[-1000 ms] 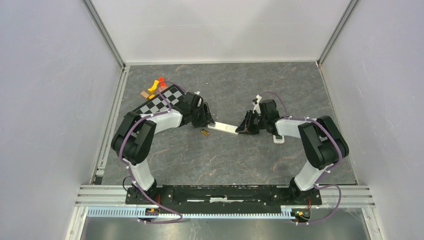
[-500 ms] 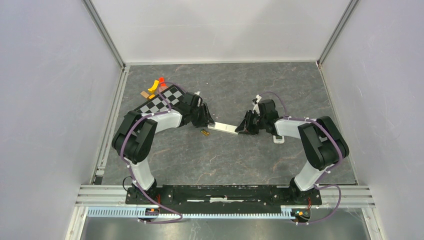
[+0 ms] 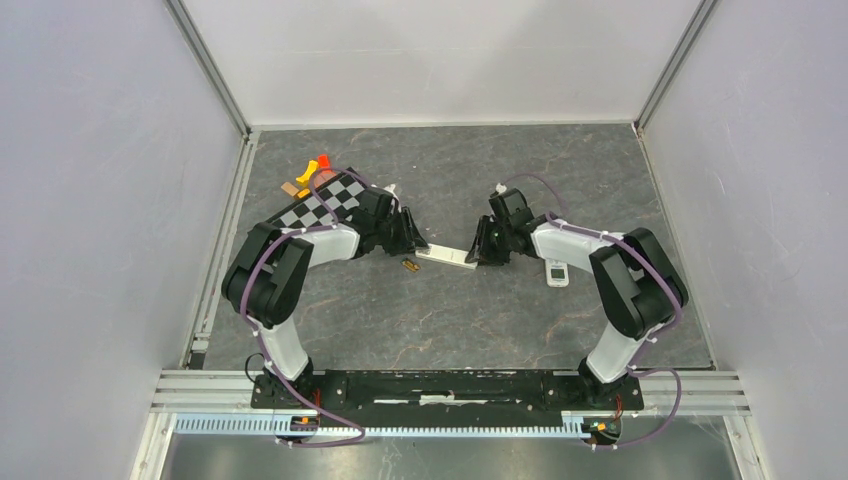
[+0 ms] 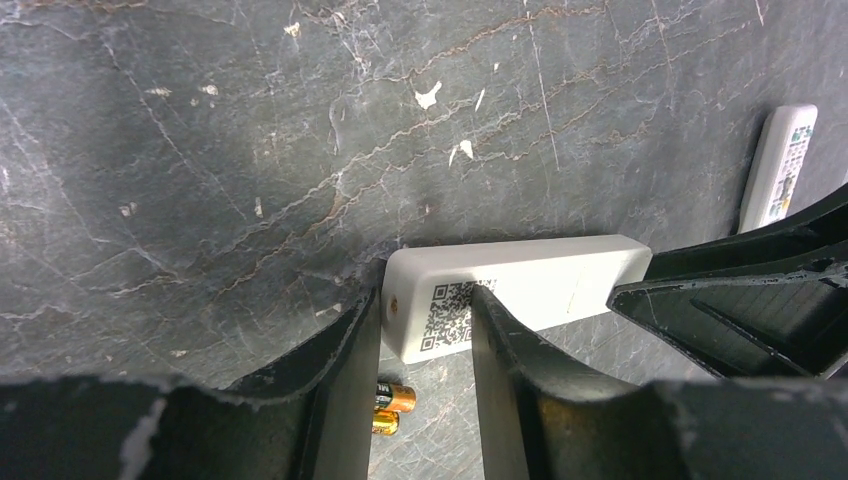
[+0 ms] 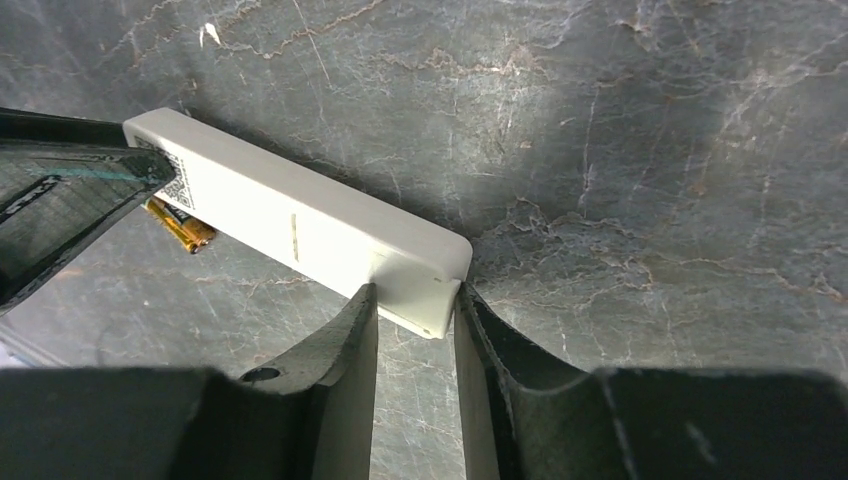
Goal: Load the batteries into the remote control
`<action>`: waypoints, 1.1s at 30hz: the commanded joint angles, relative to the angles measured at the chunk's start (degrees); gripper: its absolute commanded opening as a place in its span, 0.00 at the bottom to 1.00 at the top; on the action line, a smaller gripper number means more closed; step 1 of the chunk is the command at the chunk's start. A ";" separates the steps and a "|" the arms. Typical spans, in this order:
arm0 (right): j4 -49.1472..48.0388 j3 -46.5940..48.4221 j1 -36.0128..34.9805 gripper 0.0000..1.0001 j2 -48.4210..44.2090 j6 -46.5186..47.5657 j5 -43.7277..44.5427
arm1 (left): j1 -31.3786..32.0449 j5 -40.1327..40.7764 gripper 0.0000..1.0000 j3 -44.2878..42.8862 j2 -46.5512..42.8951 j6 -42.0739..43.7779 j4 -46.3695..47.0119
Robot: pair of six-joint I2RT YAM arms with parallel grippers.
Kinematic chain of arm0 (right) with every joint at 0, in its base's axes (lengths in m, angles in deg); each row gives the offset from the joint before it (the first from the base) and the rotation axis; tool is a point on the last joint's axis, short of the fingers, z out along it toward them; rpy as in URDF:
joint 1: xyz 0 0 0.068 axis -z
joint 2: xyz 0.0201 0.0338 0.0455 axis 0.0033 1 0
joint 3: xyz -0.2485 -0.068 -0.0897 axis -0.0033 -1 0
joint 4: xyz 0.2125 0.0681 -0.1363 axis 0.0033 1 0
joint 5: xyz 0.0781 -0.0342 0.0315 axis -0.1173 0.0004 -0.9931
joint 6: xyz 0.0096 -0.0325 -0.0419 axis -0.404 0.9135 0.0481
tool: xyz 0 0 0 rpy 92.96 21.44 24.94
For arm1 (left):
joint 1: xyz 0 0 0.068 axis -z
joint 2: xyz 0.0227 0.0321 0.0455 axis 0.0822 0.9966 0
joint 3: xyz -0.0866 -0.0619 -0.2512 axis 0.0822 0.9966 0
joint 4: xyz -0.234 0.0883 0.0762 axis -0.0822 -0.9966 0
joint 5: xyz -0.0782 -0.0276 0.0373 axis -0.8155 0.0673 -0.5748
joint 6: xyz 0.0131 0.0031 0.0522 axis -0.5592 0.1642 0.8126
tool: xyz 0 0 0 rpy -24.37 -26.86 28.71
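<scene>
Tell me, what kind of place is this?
Probably a robot test booth: a left arm and right arm mounted on a metal rail, plain pale walls closing in a dark stone-look table, and a checkerboard card.

Dark grey tabletop (image 3: 440, 310), looks like stone, thin pale cracks. Plain pale walls (image 3: 440, 60) on three sides. Silver metal rail (image 3: 215, 260) along left edge.

Both arms bent at the elbow, reaching inward and low over the counter (image 3: 450, 325), wrists facing each other. Left end effector (image 3: 413, 240) clamped across the left end of a white bar (image 3: 447, 256). Right end effector (image 3: 480, 250) clamped across its right end.
</scene>
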 commanded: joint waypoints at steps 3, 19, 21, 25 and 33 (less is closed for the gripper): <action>2.83 3.56 -6.30 0.36 6.61 -0.55 7.55 | 2.51 -5.41 0.42 3.24 2.64 -2.61 2.45; 7.80 14.01 -10.53 0.45 14.25 -2.36 11.07 | 3.01 -5.21 0.41 4.76 2.43 -2.96 4.45; 8.06 13.66 -10.44 0.48 13.14 -1.91 13.69 | 3.01 -4.34 0.41 4.22 2.25 -2.67 3.62; 5.92 10.09 -9.47 0.57 8.83 -0.86 17.09 | 2.88 -2.20 0.44 2.71 1.77 -1.95 1.34; 2.89 3.37 -7.35 0.75 -1.13 2.48 17.32 | 2.35 1.88 0.52 0.57 0.54 -0.50 -2.05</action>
